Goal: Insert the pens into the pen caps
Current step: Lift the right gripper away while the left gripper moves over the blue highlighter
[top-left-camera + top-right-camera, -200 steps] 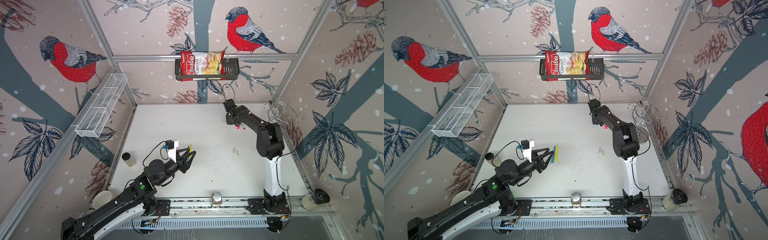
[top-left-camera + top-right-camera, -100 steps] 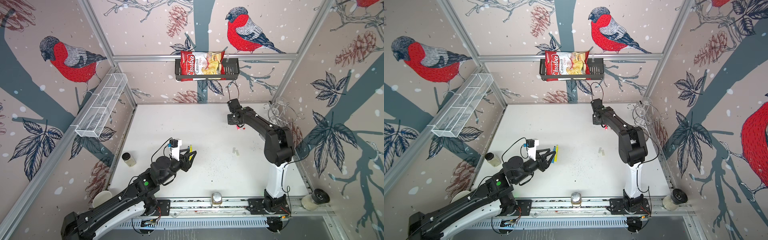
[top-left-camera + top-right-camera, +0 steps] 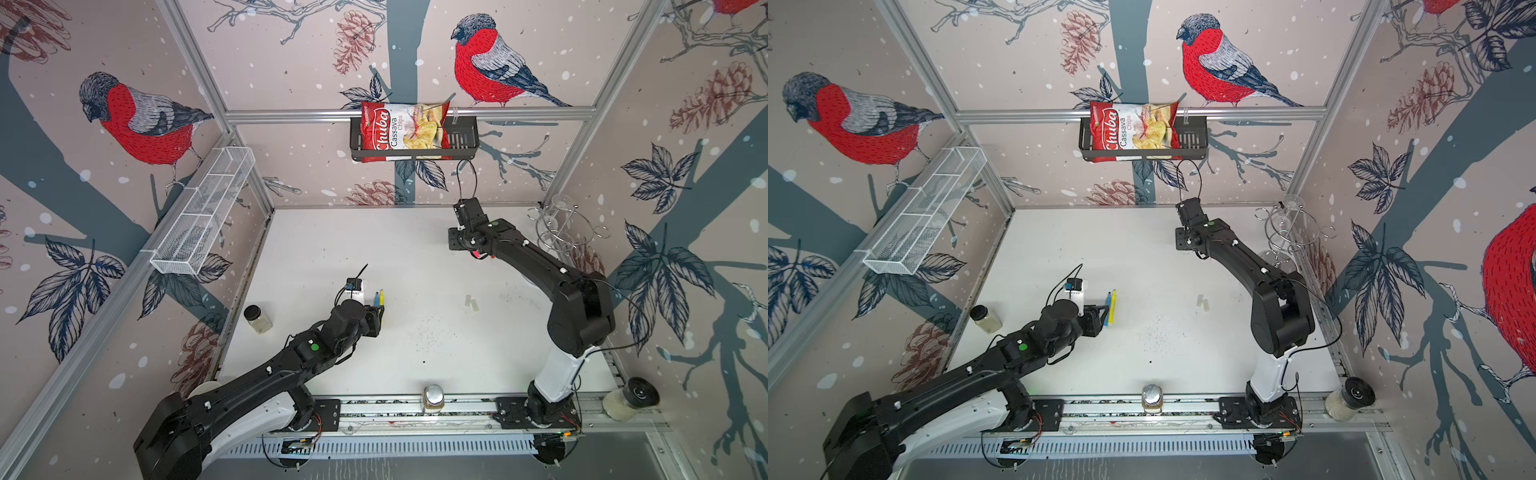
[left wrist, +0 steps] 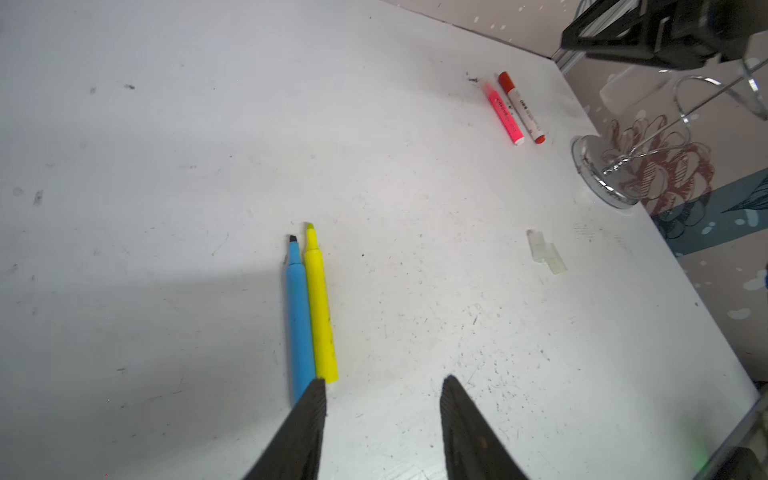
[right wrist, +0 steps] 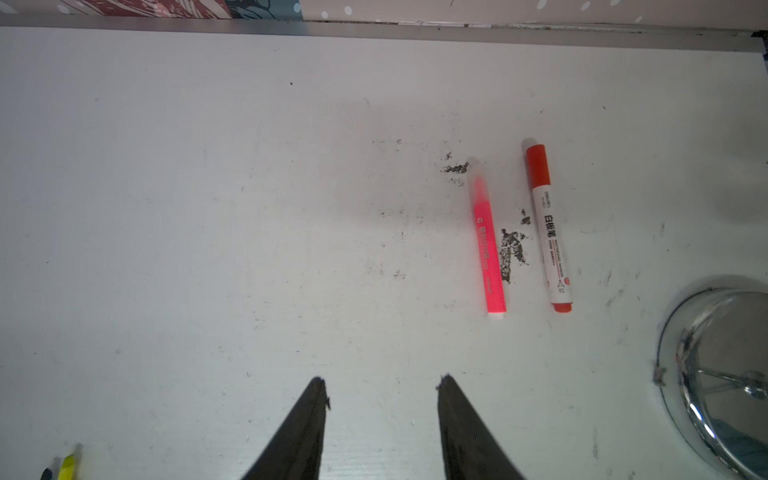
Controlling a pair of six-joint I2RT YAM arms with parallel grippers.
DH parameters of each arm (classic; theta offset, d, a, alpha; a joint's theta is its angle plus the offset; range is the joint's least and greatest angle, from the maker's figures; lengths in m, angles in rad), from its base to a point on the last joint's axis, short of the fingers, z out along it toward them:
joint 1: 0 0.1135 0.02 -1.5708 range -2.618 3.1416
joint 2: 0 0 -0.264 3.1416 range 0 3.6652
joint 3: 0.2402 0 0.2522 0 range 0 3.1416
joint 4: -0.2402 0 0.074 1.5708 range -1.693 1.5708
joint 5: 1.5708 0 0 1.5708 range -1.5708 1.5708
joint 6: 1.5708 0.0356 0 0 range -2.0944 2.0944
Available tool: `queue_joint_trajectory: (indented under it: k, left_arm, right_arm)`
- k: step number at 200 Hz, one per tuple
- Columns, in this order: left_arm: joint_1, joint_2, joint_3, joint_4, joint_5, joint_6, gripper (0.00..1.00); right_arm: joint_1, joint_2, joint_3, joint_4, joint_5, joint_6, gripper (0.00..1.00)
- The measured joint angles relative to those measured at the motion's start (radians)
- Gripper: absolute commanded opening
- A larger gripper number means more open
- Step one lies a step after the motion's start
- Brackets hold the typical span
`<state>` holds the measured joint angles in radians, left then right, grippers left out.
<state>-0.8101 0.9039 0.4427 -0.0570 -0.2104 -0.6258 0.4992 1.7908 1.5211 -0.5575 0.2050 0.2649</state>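
The left arm (image 3: 266, 374) stretches low over the tabletop (image 3: 374, 249), jaws apart and empty at the butt ends of the blue pen (image 4: 300, 324) and yellow pen (image 4: 320, 307), well apart from the chrome stand (image 4: 602, 178). The right arm (image 3: 536, 262) reaches out beside that stand, jaws open and empty, above the capped pink pen (image 5: 488, 245) and white pen (image 5: 550, 232) near its base.
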Motion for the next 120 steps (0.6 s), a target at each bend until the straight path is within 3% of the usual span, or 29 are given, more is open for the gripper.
queue_joint_trajectory:
  k: [81,120]
  left_arm:
    - [0.108,0.138,-0.070,0.056,0.034,-0.021,0.37]
    - [0.114,0.200,-0.056,0.075,0.043,-0.020,0.37]
  right_arm:
    - [0.039,-0.152,-0.105,0.051,-0.082,0.004,0.49]
    - [0.042,-0.181,-0.142,0.069,-0.108,0.022,0.51]
